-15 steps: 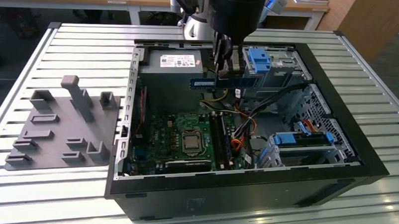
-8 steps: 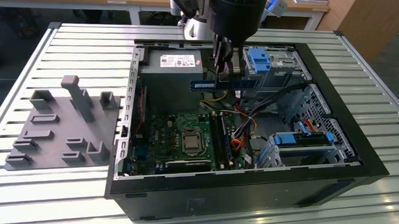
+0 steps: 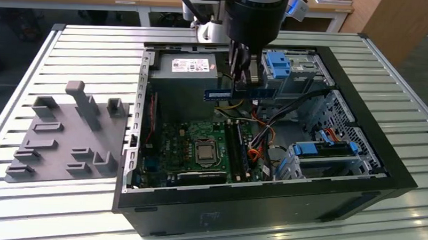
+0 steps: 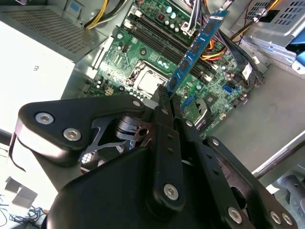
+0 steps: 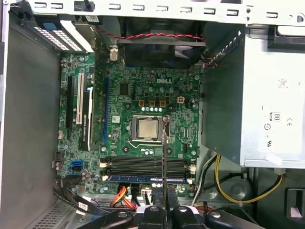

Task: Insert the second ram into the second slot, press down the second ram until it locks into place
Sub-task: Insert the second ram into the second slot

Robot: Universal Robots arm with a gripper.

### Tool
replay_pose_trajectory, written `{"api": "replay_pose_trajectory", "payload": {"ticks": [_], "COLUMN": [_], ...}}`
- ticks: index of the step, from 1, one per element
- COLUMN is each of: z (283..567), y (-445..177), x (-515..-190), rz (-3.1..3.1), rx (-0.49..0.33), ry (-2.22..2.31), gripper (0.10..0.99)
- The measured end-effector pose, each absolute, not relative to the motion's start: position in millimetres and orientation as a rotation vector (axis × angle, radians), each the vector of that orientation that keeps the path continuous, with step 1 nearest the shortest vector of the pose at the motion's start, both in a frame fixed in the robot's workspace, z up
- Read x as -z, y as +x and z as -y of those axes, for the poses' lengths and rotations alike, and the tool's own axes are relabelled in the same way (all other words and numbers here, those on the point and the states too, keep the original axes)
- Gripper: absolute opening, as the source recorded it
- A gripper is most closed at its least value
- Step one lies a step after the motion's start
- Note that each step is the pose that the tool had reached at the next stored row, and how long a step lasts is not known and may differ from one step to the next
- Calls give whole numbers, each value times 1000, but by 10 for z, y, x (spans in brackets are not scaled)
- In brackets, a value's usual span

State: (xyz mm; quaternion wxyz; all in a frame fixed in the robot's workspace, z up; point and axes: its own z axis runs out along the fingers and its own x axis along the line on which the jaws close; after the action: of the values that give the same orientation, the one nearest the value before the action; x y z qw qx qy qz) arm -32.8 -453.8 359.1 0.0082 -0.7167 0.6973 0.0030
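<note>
One second ram (image 4: 196,47) in tool (image 4: 167,95)

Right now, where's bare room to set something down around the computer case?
Bare: slatted table beyond the gray fixture tray, and beside the computer case on the exterior view's right. Crowded: cables by the memory slots under the second ram.

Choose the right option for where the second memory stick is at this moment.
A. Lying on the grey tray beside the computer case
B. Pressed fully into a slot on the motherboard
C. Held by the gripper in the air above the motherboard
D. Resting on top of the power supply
C: in the exterior view the gripper is shut on the memory stick, which hangs level above the motherboard, not seated in any slot.
</note>
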Motion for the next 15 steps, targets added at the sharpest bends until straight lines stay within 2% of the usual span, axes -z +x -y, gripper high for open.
{"api": "replay_pose_trajectory", "payload": {"ticks": [15], "z": [4637], "y": [-328], "x": [-3584], "rz": [-2179], "rx": [-9], "ry": [-2240], "gripper": [137]}}
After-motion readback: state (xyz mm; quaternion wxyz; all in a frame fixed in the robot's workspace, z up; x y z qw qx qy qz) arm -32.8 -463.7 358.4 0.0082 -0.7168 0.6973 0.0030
